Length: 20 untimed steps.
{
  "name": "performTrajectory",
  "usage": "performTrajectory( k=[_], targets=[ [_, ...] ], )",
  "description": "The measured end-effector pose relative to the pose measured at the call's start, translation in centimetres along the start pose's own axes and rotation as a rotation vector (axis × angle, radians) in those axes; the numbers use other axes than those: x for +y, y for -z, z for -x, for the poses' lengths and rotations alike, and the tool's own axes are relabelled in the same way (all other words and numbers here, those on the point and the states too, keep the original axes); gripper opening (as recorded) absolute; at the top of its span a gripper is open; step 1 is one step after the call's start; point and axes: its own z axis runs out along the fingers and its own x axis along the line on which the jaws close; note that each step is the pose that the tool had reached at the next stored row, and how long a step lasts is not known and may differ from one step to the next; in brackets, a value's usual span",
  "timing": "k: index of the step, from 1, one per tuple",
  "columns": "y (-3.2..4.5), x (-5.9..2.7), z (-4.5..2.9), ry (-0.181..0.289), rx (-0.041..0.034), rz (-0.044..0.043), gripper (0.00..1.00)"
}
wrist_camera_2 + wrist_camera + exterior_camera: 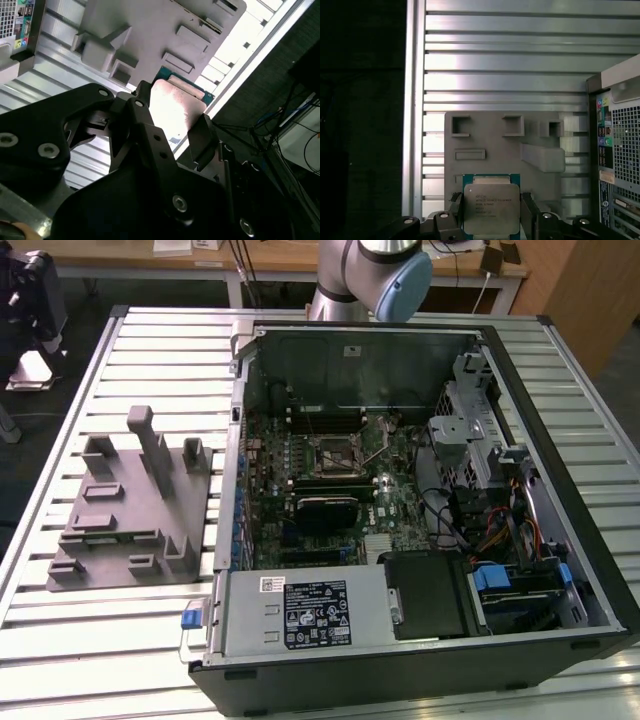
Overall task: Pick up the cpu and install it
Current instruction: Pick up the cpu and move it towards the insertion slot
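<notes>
Fingers [528, 215] are clamped on the cpu [491, 207], one black pad on each of two opposite edges, so I read the gripper [491, 216] as closed on the chip and holding it off the table. In the first wrist view I've got the pale silver lid facing the camera with a green border around it. The chip hangs well apart from the grey fixture block [495, 145], which lies beyond it on the slatted metal table [520, 60]. Beside that block I can see the perforated back panel of the computer case [620, 150]. The second wrist view gives me the same grip from another angle, the lid glaring bright between the two fingers with the fixture block beyond. On the exterior view, the fixture block sits on the table to the exterior view's left of the open case. The metal-framed socket [335, 452] sits mid-motherboard [400, 505], and the arm [375, 270] rises behind the case's far wall.
</notes>
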Motion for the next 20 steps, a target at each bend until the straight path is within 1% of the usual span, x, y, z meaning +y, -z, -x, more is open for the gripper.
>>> performTrajectory(
  k=[8,20],
  targets=[
    [-0.09,0.04,2.66,0.0,0.0003,0.0001,0.54],
    [-0.23,0.1,7.13,0.0,0.0009,0.0001,0.54]
  ],
)
